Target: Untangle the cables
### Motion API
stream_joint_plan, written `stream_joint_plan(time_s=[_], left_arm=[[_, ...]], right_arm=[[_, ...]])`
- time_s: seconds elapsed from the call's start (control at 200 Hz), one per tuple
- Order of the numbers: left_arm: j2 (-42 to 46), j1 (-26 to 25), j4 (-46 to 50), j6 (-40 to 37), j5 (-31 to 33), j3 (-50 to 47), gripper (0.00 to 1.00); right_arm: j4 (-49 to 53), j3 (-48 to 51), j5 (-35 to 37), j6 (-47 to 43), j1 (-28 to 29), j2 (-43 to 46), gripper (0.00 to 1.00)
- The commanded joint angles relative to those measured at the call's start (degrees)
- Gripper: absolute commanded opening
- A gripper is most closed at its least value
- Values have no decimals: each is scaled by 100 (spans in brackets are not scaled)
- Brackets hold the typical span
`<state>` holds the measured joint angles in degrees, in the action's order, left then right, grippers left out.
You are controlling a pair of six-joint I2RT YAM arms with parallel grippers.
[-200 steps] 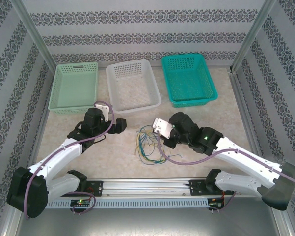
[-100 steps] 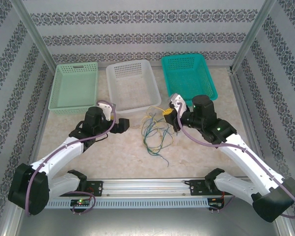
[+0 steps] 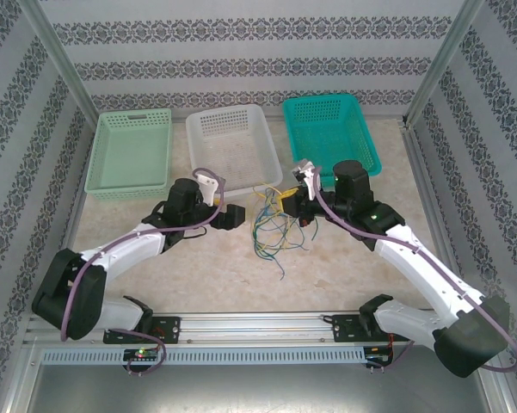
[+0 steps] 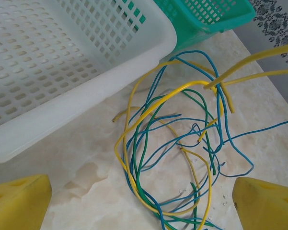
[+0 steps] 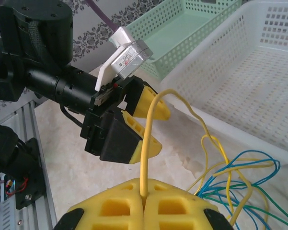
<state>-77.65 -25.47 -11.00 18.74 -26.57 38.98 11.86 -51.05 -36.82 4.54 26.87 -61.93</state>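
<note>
- While the right gripper (image 5: 144, 203) keeps its pads pressed together on one yellow cable (image 5: 144, 143), I see that strand rise straight up out of the jaws in the right wrist view and then bend to the right.
- The cables (image 3: 273, 225) lie at centre frame in the top view on the table (image 3: 206, 275). They form a loose bundle with its long axis running top to bottom, and thin ends trail toward the lower right.
- The left gripper (image 3: 241, 215) is spread wide just left of the bundle, pointing at it and gripping nothing.
- The tangle's upper end sits just beside the white basket (image 3: 241, 191) and near the teal basket (image 3: 335, 179).
- Bare tabletop lies below the bundle.
</note>
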Motion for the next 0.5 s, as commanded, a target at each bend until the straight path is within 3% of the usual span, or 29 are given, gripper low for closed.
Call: stream_joint_plan(time_s=[0.0,0.125,0.36,0.5], left_arm=[[-226,-136,-456,12,-32,180,97],[-626,-202,-575,-323,-151,430,95],[-1442,-259,-884,-529,-410,1011,79],[-1651,-313,-1149,-587,-428,1061,75]], right_arm=[[-362,269,-454,343,-90,106,5],[-719,438,-783,667,-254,121,5],[-1422,707,-1404,1242,-491,282,5],[-1511,771,-1740,1433,-573,383,6]])
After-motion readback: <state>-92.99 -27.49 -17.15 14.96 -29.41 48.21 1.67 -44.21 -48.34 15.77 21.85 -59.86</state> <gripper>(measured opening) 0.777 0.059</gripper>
